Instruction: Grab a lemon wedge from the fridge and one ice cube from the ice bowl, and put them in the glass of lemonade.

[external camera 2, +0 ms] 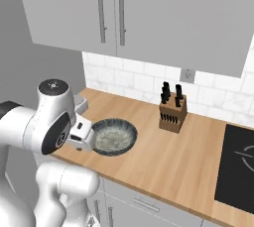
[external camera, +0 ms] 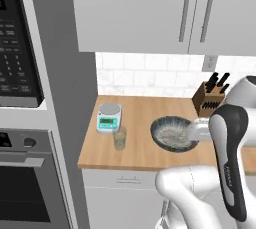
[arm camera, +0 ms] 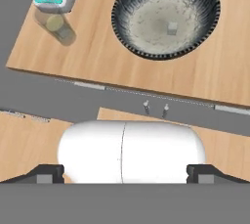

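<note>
The two dark fingers (arm camera: 125,173) are standing wide apart, gripping nothing, hovering out in front of the wooden tabletop (arm camera: 97,52) edge. Beyond them the wide shallow dark-rimmed bowl with a speckled grey-blue inside (arm camera: 166,15) is sitting on the tabletop, one small pale ice cube (arm camera: 172,28) lying in it. Beside the bowl, near the tabletop corner, the small clear glass of pale lemonade (external camera: 119,138) is standing just in front of a white and teal kitchen scale (external camera: 109,117). Behind the bowl, a wooden knife block (external camera 2: 172,111) is standing near the tiled wall.
</note>
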